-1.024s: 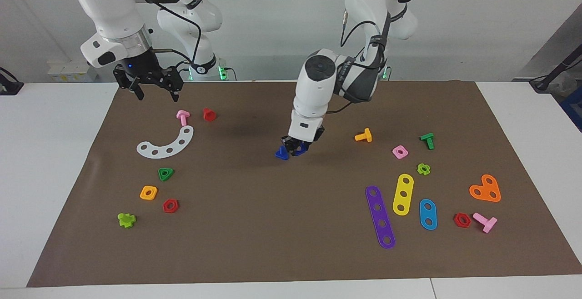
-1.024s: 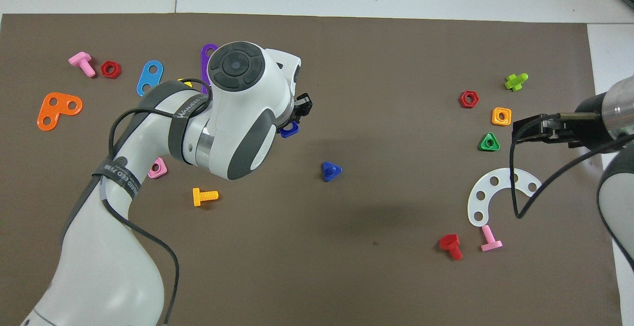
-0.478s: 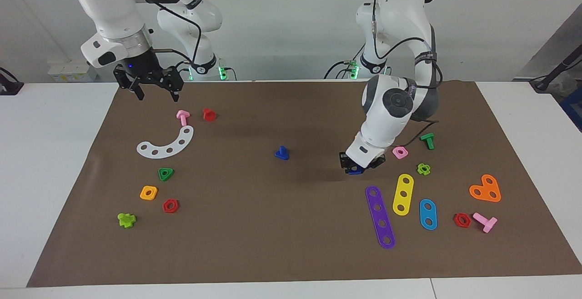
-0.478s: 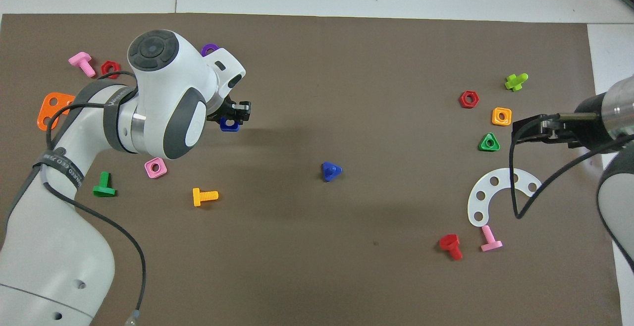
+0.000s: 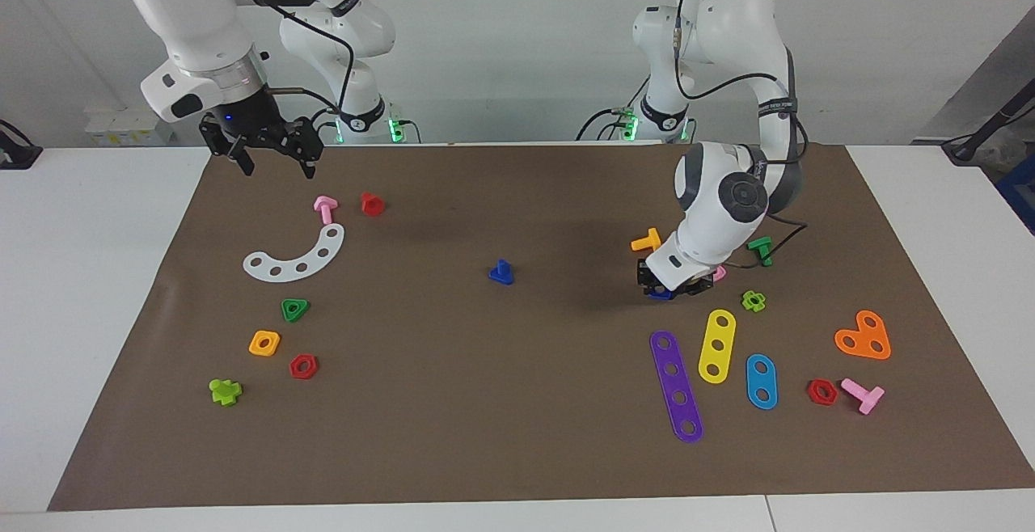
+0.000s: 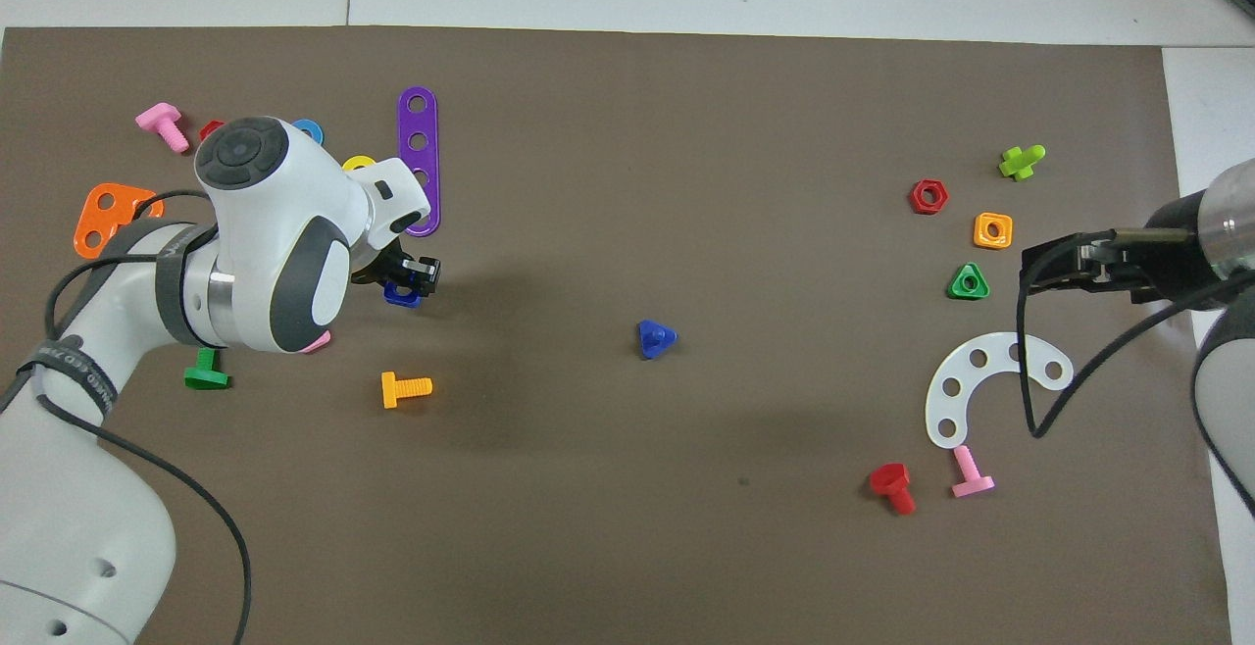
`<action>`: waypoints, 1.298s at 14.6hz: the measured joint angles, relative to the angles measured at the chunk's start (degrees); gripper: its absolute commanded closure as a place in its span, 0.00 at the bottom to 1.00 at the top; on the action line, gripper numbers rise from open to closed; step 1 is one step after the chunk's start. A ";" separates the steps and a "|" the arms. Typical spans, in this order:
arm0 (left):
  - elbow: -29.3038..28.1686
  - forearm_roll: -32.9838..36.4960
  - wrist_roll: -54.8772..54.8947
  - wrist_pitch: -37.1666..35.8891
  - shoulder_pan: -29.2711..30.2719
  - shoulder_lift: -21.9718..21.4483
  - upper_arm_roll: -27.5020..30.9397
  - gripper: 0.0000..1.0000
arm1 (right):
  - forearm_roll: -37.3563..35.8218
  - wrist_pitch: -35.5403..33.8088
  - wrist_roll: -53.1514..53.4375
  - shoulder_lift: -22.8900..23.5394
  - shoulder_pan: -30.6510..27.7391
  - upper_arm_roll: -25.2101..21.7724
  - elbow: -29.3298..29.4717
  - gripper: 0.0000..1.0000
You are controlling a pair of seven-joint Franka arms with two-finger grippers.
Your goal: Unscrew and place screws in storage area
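The blue bolt (image 5: 501,272) (image 6: 655,338) stands alone on its triangular head in the middle of the brown mat (image 5: 485,435) (image 6: 686,116), shaft up. My left gripper (image 5: 663,289) (image 6: 404,287) is shut on the matching blue square nut (image 5: 661,295) (image 6: 402,297). It hangs low over the mat toward the left arm's end, between the orange bolt (image 5: 647,241) and the purple strip (image 5: 676,386). I cannot tell whether the nut touches the mat. My right gripper (image 5: 271,156) (image 6: 1041,266) waits open with nothing in it, above the mat's edge at the right arm's end.
Around the left gripper lie a yellow strip (image 5: 716,345), a green bolt (image 5: 760,251) and a light-green nut (image 5: 754,301). By the right gripper lie a pink bolt (image 5: 325,209), a red bolt (image 5: 372,204) and a white arc (image 5: 296,255).
My left gripper has carried the blue nut off the bolt and away toward the left arm's end of the mat, then down low. The bolt stays put. The right gripper has barely moved.
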 measured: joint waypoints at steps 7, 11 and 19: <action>-0.60 0.00 0.09 2.15 0.29 -2.76 1.47 0.00 | -0.03 8.39 8.07 0.19 6.32 1.03 -6.02 0.03; 0.91 0.00 0.92 -9.59 4.79 -12.04 3.11 0.00 | -1.36 16.61 18.90 3.31 16.34 1.38 -10.51 0.05; 0.73 7.24 1.40 -24.57 10.86 -27.30 3.49 0.00 | -3.39 30.63 24.82 15.82 26.63 1.43 -11.15 0.15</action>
